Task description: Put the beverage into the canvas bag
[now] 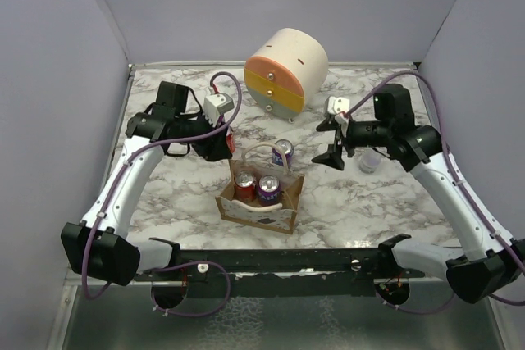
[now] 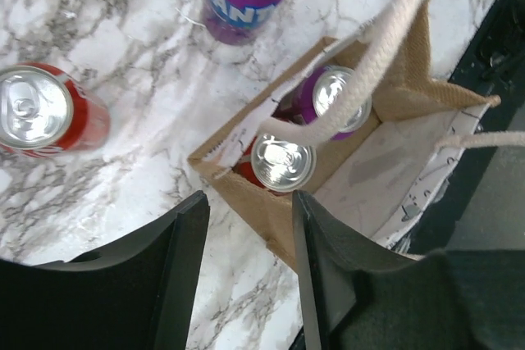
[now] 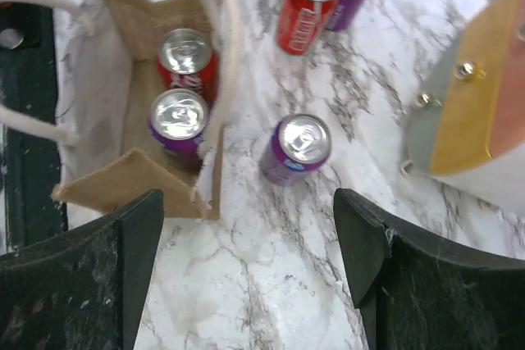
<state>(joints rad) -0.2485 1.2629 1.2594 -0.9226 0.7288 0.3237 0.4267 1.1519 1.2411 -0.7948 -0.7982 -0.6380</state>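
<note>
Left jaws [image 2: 248,231] are partly apart and empty, nothing between the 2 black fingers, hanging over a corner of the canvas bag [image 2: 414,71]. Right jaws [image 3: 246,219] are spread wide and empty too, looking down at the desk [image 3: 287,284] beside the bag.

The bag stands mouth-up mid-desk, in front of the drawer cabinet [image 1: 287,67]. Its long side runs roughly left to right in the top view, a touch skewed. Inside are 2 drinks, a red can [image 2: 283,161] and a purple can [image 2: 332,96], side by side in the far half. Both are upright, long axis vertical, silver tops facing the cameras. The near half shows bare pale lining, so there is room.

My read: this is the gap between cans, with 2 loaded and nothing in either grip. The obvious next pick is the loose purple can [image 3: 295,149], upright on the desk just behind the bag and under the right wrist camera. More cans stand further off.

The next move calls for jaws wide enough to straddle that can's sides, a straight drop, and a squeeze on the body. Then it needs a lift high enough to clear the rope handle [image 3: 225,38] arching over the mouth, and a lowering into the free half.
</note>
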